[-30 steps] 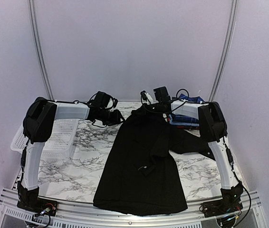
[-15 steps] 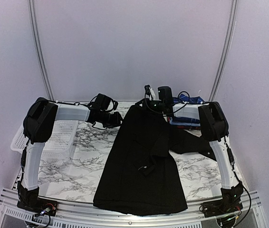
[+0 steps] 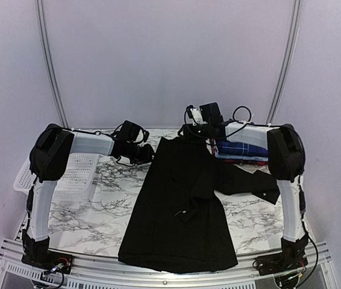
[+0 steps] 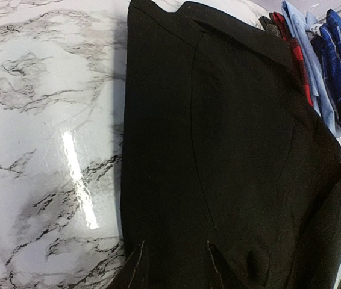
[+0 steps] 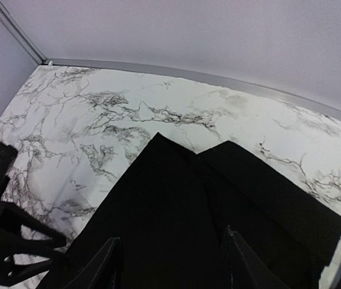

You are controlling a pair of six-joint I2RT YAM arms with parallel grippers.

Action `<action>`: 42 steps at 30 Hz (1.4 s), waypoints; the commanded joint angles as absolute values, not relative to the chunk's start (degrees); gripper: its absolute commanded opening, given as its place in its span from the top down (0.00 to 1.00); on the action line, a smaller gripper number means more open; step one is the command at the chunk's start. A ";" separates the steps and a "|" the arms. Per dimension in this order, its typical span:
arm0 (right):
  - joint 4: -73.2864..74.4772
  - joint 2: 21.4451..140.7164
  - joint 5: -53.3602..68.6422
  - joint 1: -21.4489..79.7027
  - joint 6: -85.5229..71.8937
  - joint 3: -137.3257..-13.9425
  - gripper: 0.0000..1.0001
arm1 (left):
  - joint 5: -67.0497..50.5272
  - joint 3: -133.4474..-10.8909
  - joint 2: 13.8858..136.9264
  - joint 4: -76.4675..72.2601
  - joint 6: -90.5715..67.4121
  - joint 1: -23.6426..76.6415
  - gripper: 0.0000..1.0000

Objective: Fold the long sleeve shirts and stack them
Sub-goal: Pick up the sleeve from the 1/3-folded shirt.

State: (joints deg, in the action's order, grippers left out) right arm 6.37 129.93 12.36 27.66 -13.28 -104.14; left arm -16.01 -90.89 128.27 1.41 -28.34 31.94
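Plain black cloth button-up shirt is spread on marbled white bench. Left pincer is seen apart over shirt's edge; right pincer is seen apart above its far end.

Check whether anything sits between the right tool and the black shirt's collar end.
Nothing visible does. The right tool hangs open over the collar end of the black shirt. Its wrist view shows only black cloth and bare marble table between and beyond the fingers. The folded stack lies off to the right.
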 commanded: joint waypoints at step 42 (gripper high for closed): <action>20.11 51.92 4.76 35.23 -21.85 -36.81 0.47 | 11.40 -77.72 116.79 15.75 -48.79 65.07 0.61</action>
State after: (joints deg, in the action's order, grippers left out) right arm 18.33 52.27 4.38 34.57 -23.51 -35.31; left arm 12.47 -74.81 114.69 13.91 -48.58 64.31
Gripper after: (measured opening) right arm 0.529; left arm 0.390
